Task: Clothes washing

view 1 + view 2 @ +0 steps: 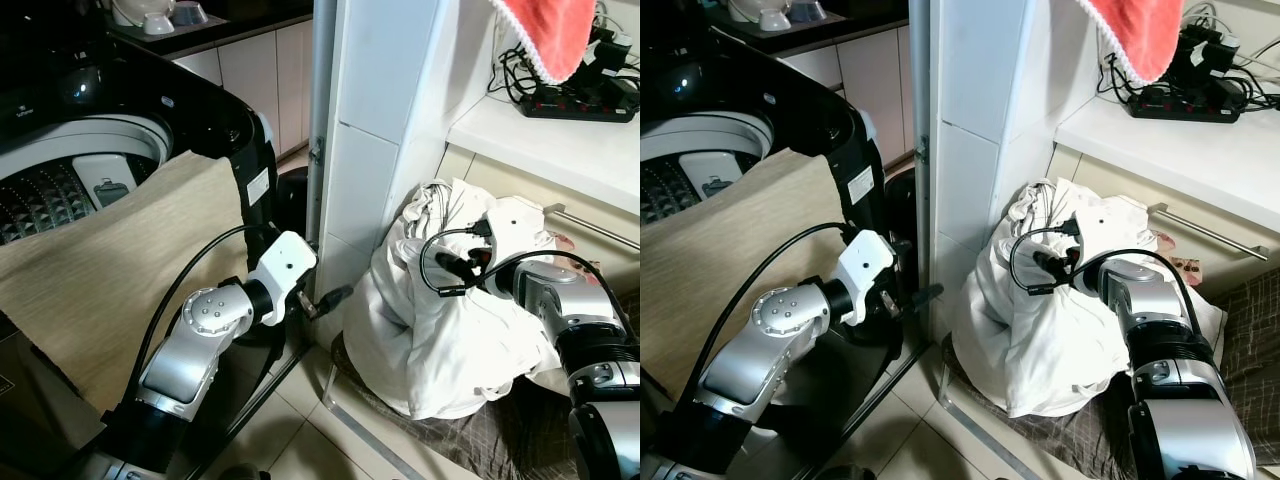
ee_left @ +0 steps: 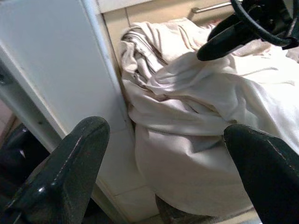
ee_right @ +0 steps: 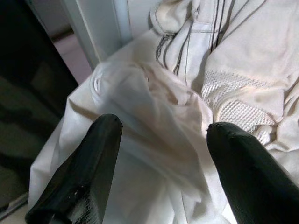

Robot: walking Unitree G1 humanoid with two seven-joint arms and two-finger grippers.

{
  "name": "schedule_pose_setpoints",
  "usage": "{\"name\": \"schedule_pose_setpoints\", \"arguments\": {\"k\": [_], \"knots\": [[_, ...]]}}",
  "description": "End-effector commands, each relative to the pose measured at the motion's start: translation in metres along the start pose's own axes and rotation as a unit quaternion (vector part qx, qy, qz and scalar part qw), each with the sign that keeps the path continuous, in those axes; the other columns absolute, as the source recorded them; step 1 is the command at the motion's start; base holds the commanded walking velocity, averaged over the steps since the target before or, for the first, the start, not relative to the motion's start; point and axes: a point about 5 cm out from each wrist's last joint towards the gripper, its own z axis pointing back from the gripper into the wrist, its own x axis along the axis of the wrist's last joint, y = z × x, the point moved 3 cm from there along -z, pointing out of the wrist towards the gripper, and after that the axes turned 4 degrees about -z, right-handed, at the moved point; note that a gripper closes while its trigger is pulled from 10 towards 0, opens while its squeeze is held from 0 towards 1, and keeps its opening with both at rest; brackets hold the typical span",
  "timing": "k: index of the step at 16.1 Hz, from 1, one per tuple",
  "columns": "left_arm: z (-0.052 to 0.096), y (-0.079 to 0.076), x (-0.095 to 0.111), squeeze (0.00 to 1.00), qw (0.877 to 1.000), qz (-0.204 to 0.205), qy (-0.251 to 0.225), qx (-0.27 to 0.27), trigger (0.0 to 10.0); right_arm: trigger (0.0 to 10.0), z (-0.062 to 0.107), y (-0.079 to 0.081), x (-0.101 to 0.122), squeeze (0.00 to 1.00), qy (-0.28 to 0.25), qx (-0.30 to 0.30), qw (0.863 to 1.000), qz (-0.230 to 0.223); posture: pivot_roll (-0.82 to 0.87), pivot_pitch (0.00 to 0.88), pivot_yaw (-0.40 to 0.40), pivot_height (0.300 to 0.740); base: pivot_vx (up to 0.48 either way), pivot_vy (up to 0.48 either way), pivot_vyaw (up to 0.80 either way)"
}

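A heap of white clothes (image 1: 430, 340) lies on a cloth-covered seat to the right of a white pillar (image 1: 370, 130). My right gripper (image 1: 458, 266) rests against the upper part of the heap, open, its fingers either side of a fold of white cloth (image 3: 159, 98) without closing on it. My left gripper (image 1: 335, 297) is low beside the pillar, open and empty, pointing at the heap (image 2: 196, 121) from a short way off. The top-loading washing machine (image 1: 60, 190) stands open at the left, with a beige cloth (image 1: 130, 270) draped over its front edge.
A red towel (image 1: 550, 35) hangs over the white counter (image 1: 540, 140), which carries a black power strip (image 1: 580, 100) and cables. Checked dark fabric (image 1: 480, 435) lies under the heap. Tiled floor (image 1: 290, 440) shows between the machine and the heap.
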Motion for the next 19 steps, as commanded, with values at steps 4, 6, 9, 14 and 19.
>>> {"name": "schedule_pose_setpoints", "arguments": {"k": [4, 6, 9, 14, 19], "knots": [[0.002, -0.006, 0.004, 0.00, 1.000, -0.016, 0.002, -0.023, 10.0, 10.0, -0.009, 0.007, -0.035, 0.00, 0.078, 0.004, 0.997, 0.016, -0.01, 0.000, 0.005, 0.740, 0.000, 0.000, 0.00], [0.002, -0.007, 0.003, 0.00, 0.999, -0.018, 0.005, -0.028, 10.0, 7.8, -0.010, 0.012, -0.048, 0.00, 0.098, 0.017, 0.995, 0.011, -0.01, 0.000, 0.007, 0.740, 0.000, 0.000, 0.00], [0.003, -0.008, 0.002, 0.00, 0.999, -0.019, 0.009, -0.031, 10.0, 0.0, -0.011, 0.012, -0.052, 0.00, 0.103, 0.018, 0.995, 0.008, -0.01, 0.000, 0.009, 0.740, 0.000, 0.000, 0.00], [0.002, -0.009, 0.002, 0.00, 0.999, -0.020, 0.009, -0.038, 10.0, 0.0, -0.010, 0.008, -0.050, 0.00, 0.104, 0.017, 0.994, 0.012, -0.01, 0.000, 0.012, 0.740, 0.000, 0.000, 0.00], [0.006, -0.020, 0.003, 0.00, 0.997, -0.016, 0.003, -0.081, 10.0, 0.0, -0.009, 0.006, -0.051, 0.00, 0.105, 0.019, 0.994, 0.010, -0.01, 0.000, 0.008, 0.740, 0.000, 0.000, 0.00]]}}
